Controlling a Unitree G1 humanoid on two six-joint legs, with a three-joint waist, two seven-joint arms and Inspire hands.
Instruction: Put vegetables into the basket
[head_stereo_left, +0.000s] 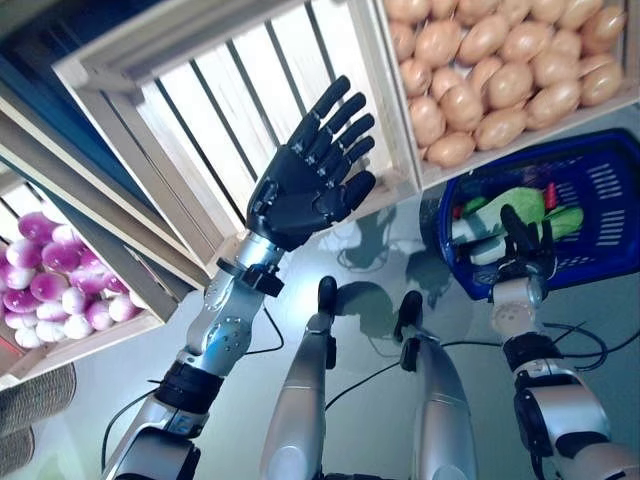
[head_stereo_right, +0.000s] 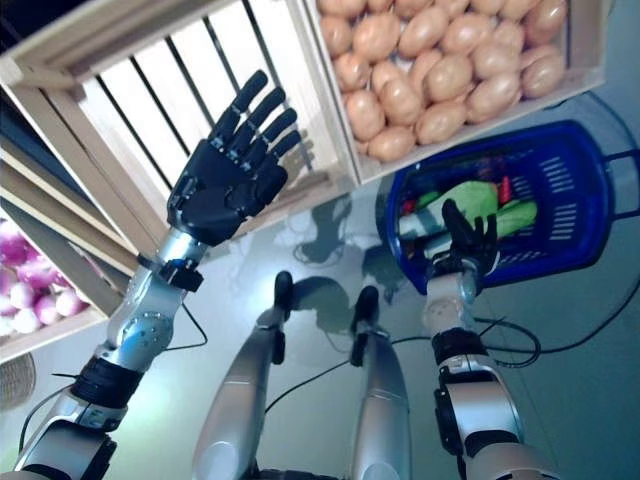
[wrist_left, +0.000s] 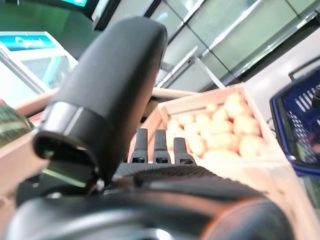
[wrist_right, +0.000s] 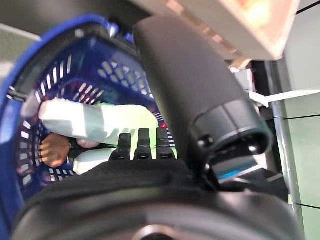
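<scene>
left hand (head_stereo_left: 305, 185): fingers spread, over empty crate (head_stereo_left: 230, 110) | right hand (head_stereo_left: 524, 245): fingers straight, over blue basket (head_stereo_left: 600, 200) holding vegetables (head_stereo_left: 515, 212)

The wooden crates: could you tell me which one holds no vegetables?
The middle crate, behind the open left hand: only bare slats show. The potato crate and the crate of purple onions are filled.

A pale, glossy grey floor (head_stereo_left: 120, 390) reflects soft light. Above it sits an empty light wooden slatted crate (head_stereo_left: 240, 110); beside the crate, pale tiles with dark seams show behind.
</scene>
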